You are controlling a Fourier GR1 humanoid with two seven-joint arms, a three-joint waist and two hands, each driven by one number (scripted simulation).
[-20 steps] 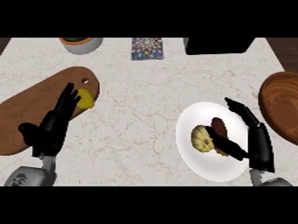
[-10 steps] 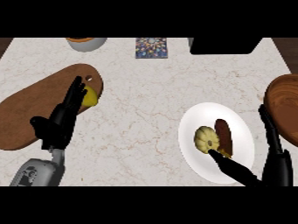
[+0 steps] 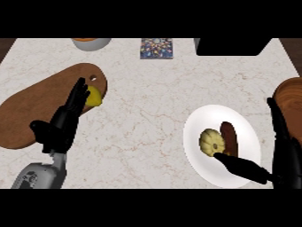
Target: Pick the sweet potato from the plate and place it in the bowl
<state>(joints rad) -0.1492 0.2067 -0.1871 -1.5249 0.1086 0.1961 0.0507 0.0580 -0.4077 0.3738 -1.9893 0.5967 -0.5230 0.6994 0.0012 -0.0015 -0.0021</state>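
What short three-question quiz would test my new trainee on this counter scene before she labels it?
1. True or false: the dark reddish-brown sweet potato lies on the round white plate.
2. Which side of the plate is the brown wooden bowl on?
3. The open left hand is over: A) the brown oval wooden cutting board B) the bowl.

Key: 1 true; 2 right; 3 A.
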